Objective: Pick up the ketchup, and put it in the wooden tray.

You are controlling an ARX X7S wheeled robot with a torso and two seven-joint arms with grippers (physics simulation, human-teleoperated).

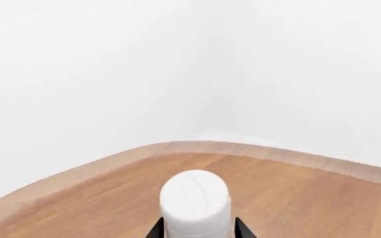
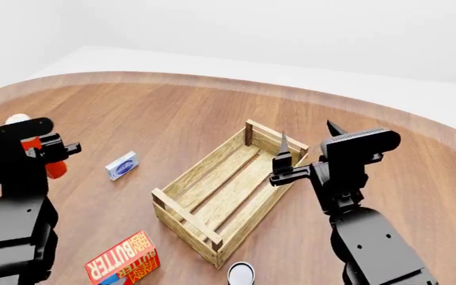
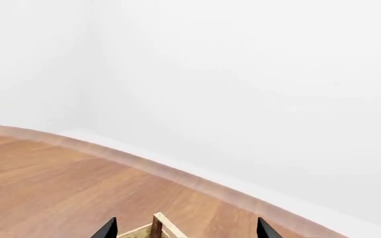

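The ketchup [image 2: 54, 168] is a red-orange bottle with a white cap [image 1: 195, 200], at the left of the head view. My left gripper [image 2: 30, 145] is shut on it, its black jaws close against both sides just below the cap; my arm hides most of the bottle. The wooden tray [image 2: 204, 181], a pale slatted crate, stands in the middle of the round table. My right gripper [image 2: 309, 138] is open and empty, above the tray's far right corner post [image 3: 157, 225], which shows between its tips in the right wrist view.
A small blue-and-white box [image 2: 122, 165] lies between the ketchup and the tray. A red butter box [image 2: 122, 262] lies at the front left. A can with a white top [image 2: 241, 274] stands in front of the tray. The table's curved edge [image 1: 177, 147] runs behind.
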